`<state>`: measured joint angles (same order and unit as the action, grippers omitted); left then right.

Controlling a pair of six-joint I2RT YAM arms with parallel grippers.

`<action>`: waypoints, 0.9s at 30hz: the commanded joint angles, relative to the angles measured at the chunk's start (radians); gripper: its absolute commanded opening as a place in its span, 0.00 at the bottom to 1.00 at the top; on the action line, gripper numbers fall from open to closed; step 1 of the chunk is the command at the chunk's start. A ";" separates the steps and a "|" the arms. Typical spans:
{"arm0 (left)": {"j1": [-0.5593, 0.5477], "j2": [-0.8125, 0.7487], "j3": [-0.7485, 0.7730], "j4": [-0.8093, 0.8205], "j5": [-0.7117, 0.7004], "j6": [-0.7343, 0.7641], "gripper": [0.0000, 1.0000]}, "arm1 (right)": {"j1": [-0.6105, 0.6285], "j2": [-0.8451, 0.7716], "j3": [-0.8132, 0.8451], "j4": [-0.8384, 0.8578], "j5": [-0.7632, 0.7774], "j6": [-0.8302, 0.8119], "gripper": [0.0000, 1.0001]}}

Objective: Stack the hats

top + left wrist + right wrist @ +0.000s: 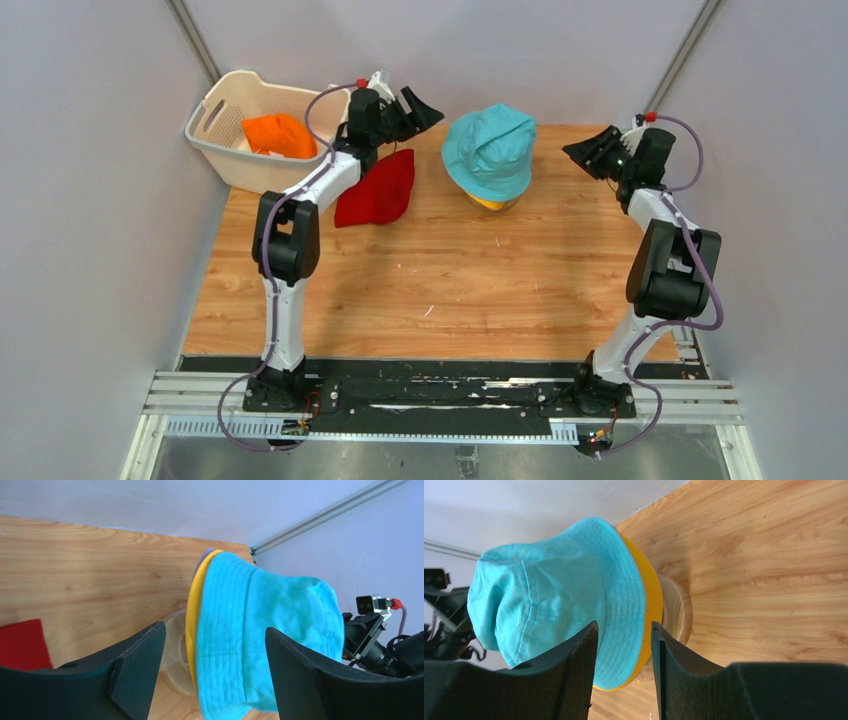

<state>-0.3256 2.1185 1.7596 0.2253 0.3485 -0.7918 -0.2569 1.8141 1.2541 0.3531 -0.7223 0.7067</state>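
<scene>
A teal hat (490,148) sits on top of a yellow hat (487,203) on the clear stand at the back middle. In the left wrist view the teal hat (265,630) covers the yellow brim (192,625), with a sliver of lavender hat (202,561) under it. A red hat (378,190) lies flat on the table. An orange hat (280,135) lies in the basket. My left gripper (408,103) is open and empty, left of the stack. My right gripper (588,150) is open and empty, right of the stack. The right wrist view shows the teal hat (554,595) and the yellow brim (651,600).
A white perforated basket (215,150) stands at the back left corner. The clear stand (677,612) shows under the stacked hats. Grey walls close in the table on the left, back and right.
</scene>
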 commanded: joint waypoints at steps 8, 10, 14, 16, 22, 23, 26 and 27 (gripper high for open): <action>0.002 0.213 0.198 0.102 0.197 -0.068 0.75 | 0.056 -0.064 -0.042 0.023 -0.048 -0.001 0.43; 0.003 0.223 0.203 0.110 0.208 -0.078 0.75 | 0.058 -0.066 -0.043 0.015 -0.049 -0.008 0.43; 0.002 0.241 0.209 0.130 0.237 -0.093 0.75 | 0.059 -0.073 -0.053 0.005 -0.051 -0.017 0.43; 0.002 0.251 0.213 0.150 0.254 -0.110 0.75 | 0.059 -0.074 -0.055 0.002 -0.052 -0.021 0.43; 0.001 0.305 0.261 0.168 0.309 -0.158 0.74 | 0.059 -0.085 -0.057 -0.007 -0.055 -0.029 0.43; 0.000 0.308 0.263 0.169 0.309 -0.158 0.75 | 0.059 -0.085 -0.055 -0.007 -0.057 -0.029 0.43; 0.000 0.318 0.265 0.169 0.310 -0.161 0.74 | 0.060 -0.085 -0.056 -0.007 -0.063 -0.029 0.43; 0.001 0.321 0.269 0.168 0.312 -0.163 0.75 | 0.059 -0.085 -0.059 -0.006 -0.063 -0.030 0.43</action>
<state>-0.3237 2.4123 1.9980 0.3649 0.6224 -0.9363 -0.2092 1.7634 1.2098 0.3443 -0.7605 0.6945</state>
